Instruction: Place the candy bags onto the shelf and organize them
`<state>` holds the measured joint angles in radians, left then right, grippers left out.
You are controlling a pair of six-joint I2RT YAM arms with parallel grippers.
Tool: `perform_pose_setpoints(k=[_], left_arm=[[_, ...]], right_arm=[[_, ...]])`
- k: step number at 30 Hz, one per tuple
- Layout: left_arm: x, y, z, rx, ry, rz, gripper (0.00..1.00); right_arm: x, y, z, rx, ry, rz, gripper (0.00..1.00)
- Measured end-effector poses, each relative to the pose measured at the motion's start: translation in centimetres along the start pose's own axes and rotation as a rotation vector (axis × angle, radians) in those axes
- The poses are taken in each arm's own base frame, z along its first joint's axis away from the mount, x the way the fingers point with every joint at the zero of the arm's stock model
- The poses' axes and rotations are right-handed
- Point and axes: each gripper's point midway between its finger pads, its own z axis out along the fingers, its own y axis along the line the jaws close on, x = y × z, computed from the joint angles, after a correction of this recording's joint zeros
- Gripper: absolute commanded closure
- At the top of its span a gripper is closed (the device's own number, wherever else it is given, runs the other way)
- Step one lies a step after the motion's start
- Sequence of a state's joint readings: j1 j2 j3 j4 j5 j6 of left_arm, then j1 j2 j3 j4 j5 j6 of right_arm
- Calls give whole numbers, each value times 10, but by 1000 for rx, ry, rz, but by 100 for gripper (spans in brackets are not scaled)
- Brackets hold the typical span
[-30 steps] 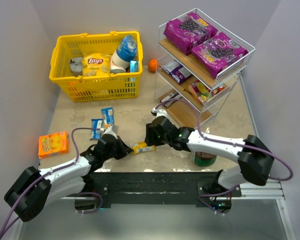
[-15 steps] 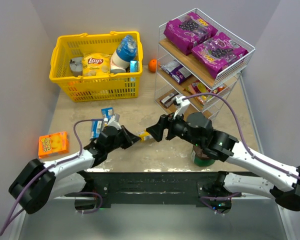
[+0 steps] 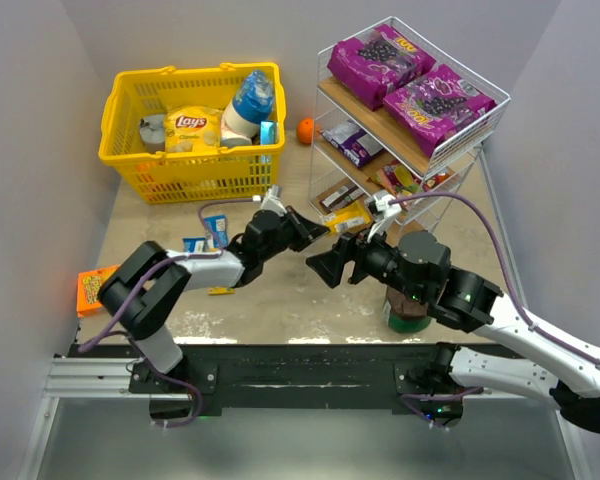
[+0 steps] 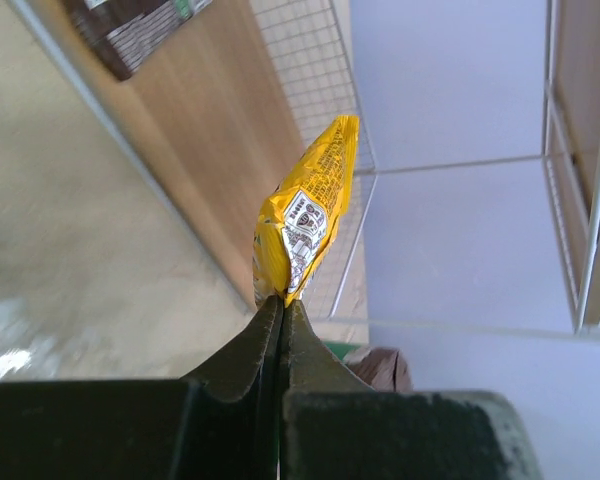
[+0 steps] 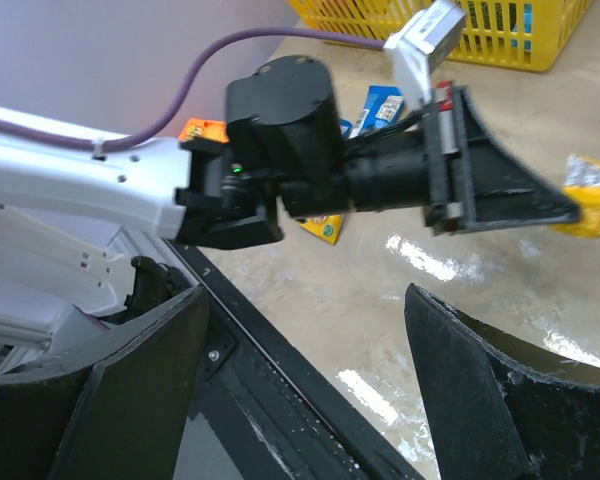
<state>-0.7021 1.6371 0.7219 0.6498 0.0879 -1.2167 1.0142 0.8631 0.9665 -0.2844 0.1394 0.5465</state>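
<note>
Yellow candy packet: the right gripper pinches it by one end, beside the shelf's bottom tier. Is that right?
Not quite. The left gripper pinches the yellow candy packet by one end, beside the bottom tier of the shelf; the left wrist view shows its jaws shut on the packet. The right gripper stands open, holding nothing.

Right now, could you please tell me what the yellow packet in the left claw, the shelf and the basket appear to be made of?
The yellow packet looks like thin glossy plastic film: crimped end, creases, sheen. The shelf seems white-coated metal wire with matte light-wood tiers, possibly laminate. The basket is likely moulded plastic, given its uniform yellow lattice walls.
</note>
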Motion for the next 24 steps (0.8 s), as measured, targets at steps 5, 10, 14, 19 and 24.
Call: perform_pose_setpoints(k=[5, 10, 14, 19, 24], left_arm=[[-8, -11, 47, 17, -47, -47, 100], [-9, -2, 87, -12, -91, -110, 100], [-10, 9, 107, -40, -134, -165, 100], [-9, 26, 122, -54, -171, -216, 100], [-6, 39, 139, -76, -176, -238, 100]], right_arm=[[-1, -2, -7, 8, -4, 3, 17], [-3, -7, -15, 28, -12, 11, 18], [-3, -8, -18, 37, -14, 15, 18], [1, -14, -20, 63, -1, 14, 18], [2, -17, -22, 74, 7, 14, 18]])
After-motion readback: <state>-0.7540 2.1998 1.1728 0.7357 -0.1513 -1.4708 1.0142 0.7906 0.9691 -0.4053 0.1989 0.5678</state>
